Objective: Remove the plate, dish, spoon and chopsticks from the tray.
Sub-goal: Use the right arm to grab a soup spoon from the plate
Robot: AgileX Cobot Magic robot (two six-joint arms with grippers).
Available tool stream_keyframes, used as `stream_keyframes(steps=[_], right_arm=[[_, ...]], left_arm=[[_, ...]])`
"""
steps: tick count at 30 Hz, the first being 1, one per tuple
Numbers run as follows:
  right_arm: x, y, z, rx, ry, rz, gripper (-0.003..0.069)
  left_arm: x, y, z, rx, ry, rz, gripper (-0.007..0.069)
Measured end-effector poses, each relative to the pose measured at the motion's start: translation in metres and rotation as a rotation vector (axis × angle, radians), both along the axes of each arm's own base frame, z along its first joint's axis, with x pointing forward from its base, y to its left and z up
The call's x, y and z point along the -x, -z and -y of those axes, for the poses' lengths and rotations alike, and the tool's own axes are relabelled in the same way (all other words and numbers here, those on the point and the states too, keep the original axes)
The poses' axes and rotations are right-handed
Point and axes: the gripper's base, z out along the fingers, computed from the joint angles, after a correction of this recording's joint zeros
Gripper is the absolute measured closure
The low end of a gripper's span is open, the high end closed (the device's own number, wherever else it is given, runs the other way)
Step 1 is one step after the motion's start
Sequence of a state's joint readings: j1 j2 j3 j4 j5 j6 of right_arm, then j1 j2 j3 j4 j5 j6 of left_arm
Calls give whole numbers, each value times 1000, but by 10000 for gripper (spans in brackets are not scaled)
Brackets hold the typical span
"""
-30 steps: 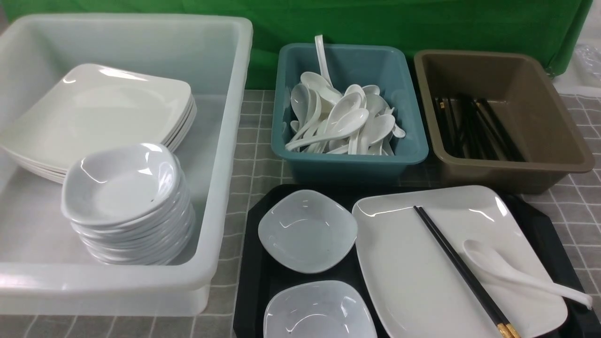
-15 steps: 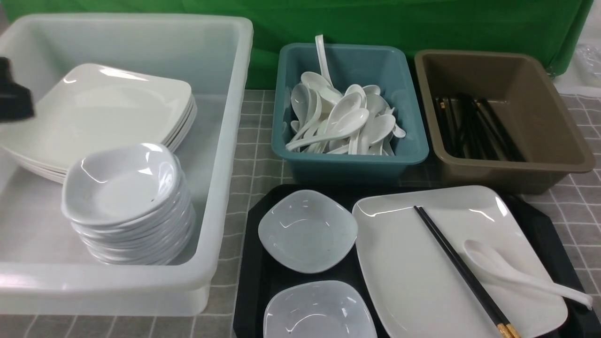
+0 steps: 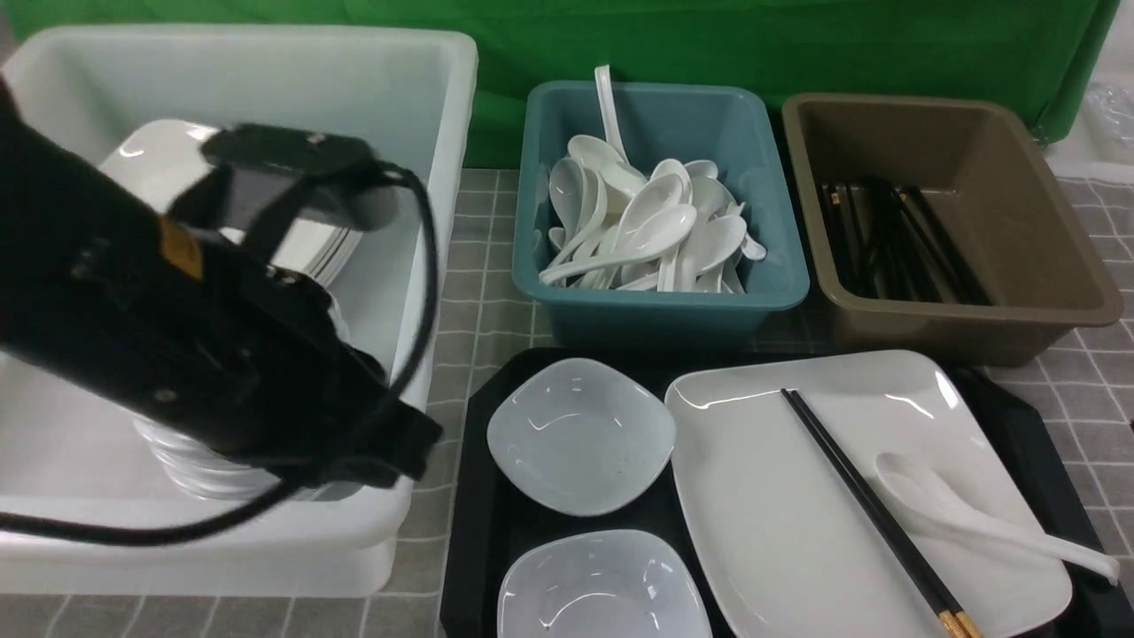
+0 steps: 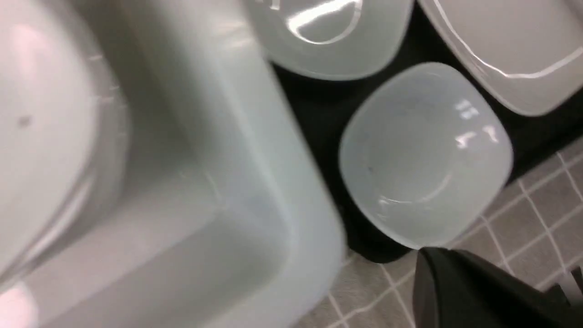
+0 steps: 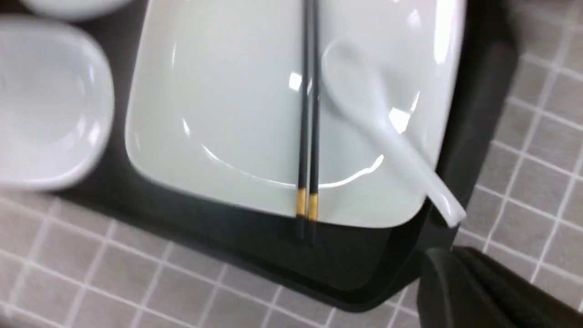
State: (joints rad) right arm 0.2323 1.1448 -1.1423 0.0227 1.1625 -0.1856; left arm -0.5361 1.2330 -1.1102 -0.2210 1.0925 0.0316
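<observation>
- Front view: glossy white square plate (image 3: 780,532) on black plastic tray (image 3: 478,532) bears black gold-tipped chopsticks (image 3: 872,509) and white soup spoon (image 3: 912,487).
- Left gripper (image 3: 381,443), right gripper (image 5: 492,291): blurred, finger spread unclear.

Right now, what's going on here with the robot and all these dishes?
The robot is clearing a black tray, and nothing is off it yet. The large plate sits on the tray with the chopsticks and spoon lying on it, beside two small dishes. The left arm, blurred, reaches across the white bin toward the tray. The right wrist camera looks down on the plate.
</observation>
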Motion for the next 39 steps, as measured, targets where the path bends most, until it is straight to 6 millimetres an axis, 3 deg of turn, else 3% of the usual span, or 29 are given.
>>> stream_keyframes(steps=[4,6,8,9,12,16,22,36,39], right_arm=[[-38,37,-9,63,-89,-159,627],[-53,57,-13,83,-119,-232,582],[-66,76,-16,97,-132,-297,489],[-67,78,-16,98,-132,-303,489],[-84,105,-20,111,-158,-356,316],[-97,127,-22,135,-208,-379,226],[-110,150,-18,221,-252,-385,209],[-120,179,-14,296,-302,-438,211],[-120,179,-15,295,-302,-440,294]], left_arm=[[3,3,37,-12,137,-10,624],[-1,3,54,-2,212,29,624],[-8,2,72,47,269,67,624],[-8,1,73,52,268,74,624],[-19,-2,93,158,304,140,624],[-28,-3,100,187,335,250,624],[-34,-6,103,200,359,330,624],[-35,-2,105,191,372,328,624],[-35,-2,105,191,372,328,624]])
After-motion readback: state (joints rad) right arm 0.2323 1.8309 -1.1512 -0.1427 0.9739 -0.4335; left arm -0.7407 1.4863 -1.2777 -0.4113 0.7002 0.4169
